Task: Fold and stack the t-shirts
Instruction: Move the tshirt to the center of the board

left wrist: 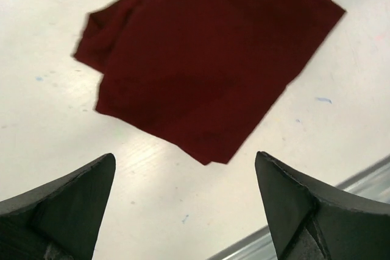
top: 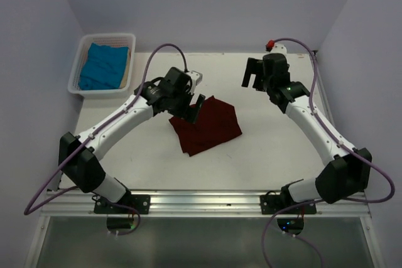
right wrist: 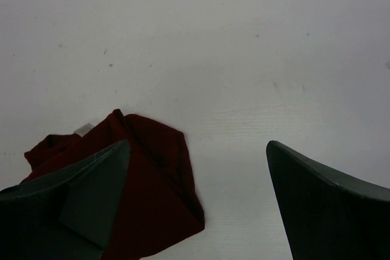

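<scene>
Left fingers (top: 193,109) of mine stand spread wide, holding nothing, just above the far-left corner of the maroon shirt (top: 206,125); my right fingers (top: 253,76) are open too, raised well off to its right. It lies mid-tabletop (top: 270,149), folded to a rough skewed square, one corner bunched, a pale tag peeking out. I judge this fold not yet finished. Next both my grippers go to the maroon shirt's far-left corner; the teal shirt (top: 103,66) stays heaped in the white basket (top: 107,37) at the far left corner
</scene>
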`<state>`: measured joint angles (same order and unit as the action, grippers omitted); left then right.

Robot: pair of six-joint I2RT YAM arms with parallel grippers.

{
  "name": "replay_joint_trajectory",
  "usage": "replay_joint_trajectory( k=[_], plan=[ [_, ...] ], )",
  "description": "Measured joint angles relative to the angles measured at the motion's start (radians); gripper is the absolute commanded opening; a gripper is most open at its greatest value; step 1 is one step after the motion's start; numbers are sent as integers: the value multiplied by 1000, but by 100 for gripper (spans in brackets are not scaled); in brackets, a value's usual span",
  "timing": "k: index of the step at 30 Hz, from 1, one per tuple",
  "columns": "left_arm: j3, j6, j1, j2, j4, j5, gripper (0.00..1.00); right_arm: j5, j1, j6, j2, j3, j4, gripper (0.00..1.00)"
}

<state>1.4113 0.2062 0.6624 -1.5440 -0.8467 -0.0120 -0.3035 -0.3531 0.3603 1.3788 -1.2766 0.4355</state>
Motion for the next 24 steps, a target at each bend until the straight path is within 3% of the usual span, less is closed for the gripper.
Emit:
replay_joint_trajectory(
  k=[6,11,24],
  plan=[
    [6,90,-8,80,43,187,100,187,-4,5,246,-156,3,98],
    [2,152,-33,144,106,256,100,329,-48,-24,481,-325,60,95],
    [-162,231,-173,191,195,250,100,423,-336,-119,841,-671,296,88]
  ],
)
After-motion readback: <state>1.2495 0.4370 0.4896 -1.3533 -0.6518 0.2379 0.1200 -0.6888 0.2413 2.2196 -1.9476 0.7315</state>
